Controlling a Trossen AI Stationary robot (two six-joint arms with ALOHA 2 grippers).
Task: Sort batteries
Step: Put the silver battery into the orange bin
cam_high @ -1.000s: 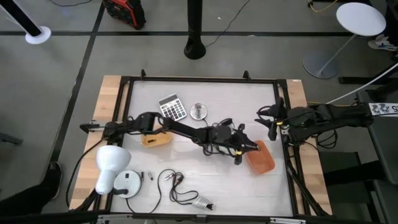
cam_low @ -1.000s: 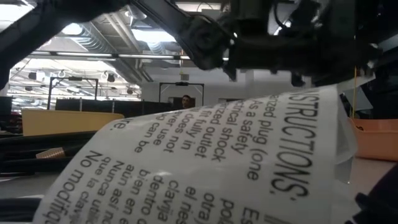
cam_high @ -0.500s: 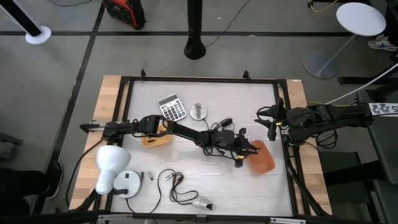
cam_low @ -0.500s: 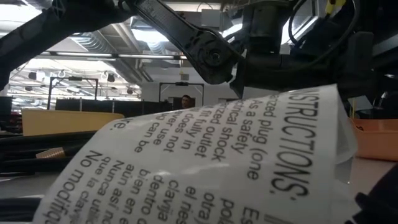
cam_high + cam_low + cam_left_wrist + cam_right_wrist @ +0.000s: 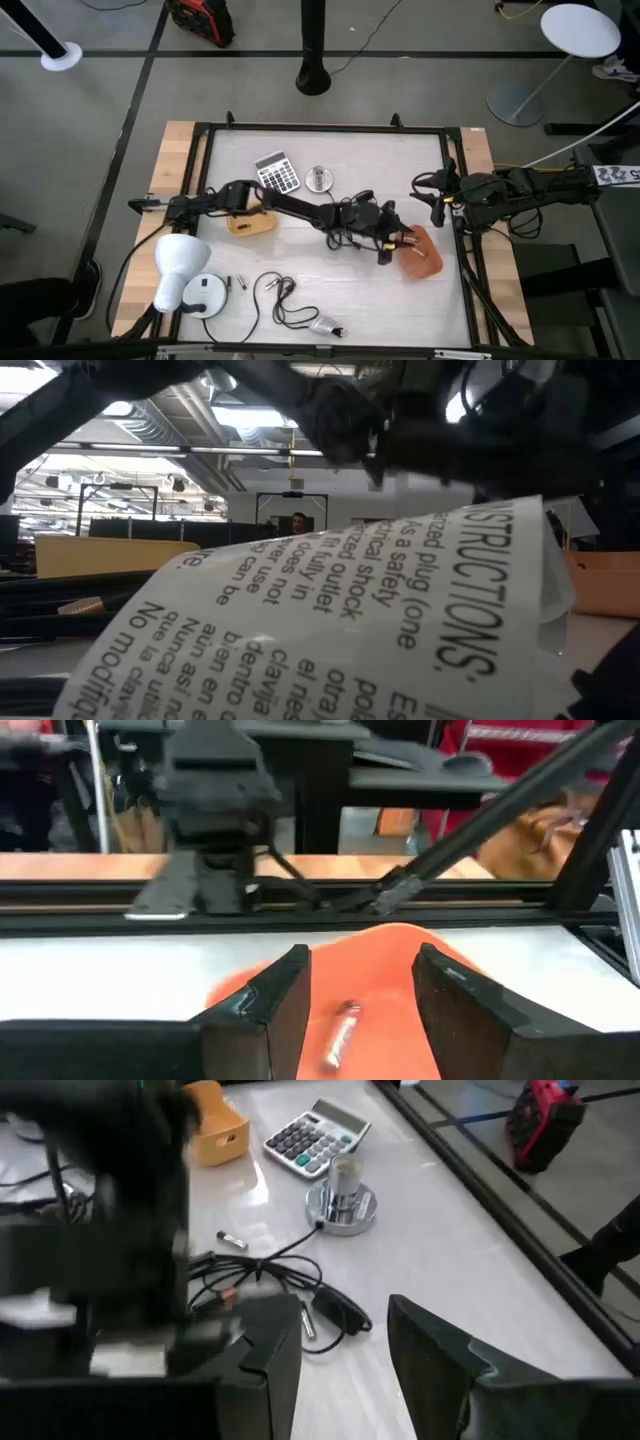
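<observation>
A battery (image 5: 340, 1033) is lying in the orange tray (image 5: 385, 1010), a slim silvery cylinder with a reddish end, tilted, loose between the fingers; the left gripper (image 5: 400, 240) is hanging over the tray (image 5: 422, 255) at about four o'clock from the table's centre, jaws partly open and gripping nothing; in the high view a small pale sliver is showing in the tray, hard to read; another battery (image 5: 232, 1239) is lying on the white top beside the black cables (image 5: 265, 1275), tiny, dark with a bright tip; two more small ones (image 5: 236, 284) are sitting at seven o'clock by the white disc (image 5: 205, 296); the right gripper (image 5: 436, 197) is waiting at three o'clock by the frame's right rail, fingers parted and empty.

The low view is giving almost nothing; a printed sheet (image 5: 330, 610) is filling it, with blurred arm parts above and an orange edge (image 5: 603, 582) cut off at the right; the left arm is covering part of the cables mid-table.

The yellow box (image 5: 250, 222) is sitting at nine o'clock; calculator (image 5: 277, 172) and silver stand (image 5: 319, 179) at twelve; bare tabletop is lying open along the far edge and at five o'clock, in front of the tray.
</observation>
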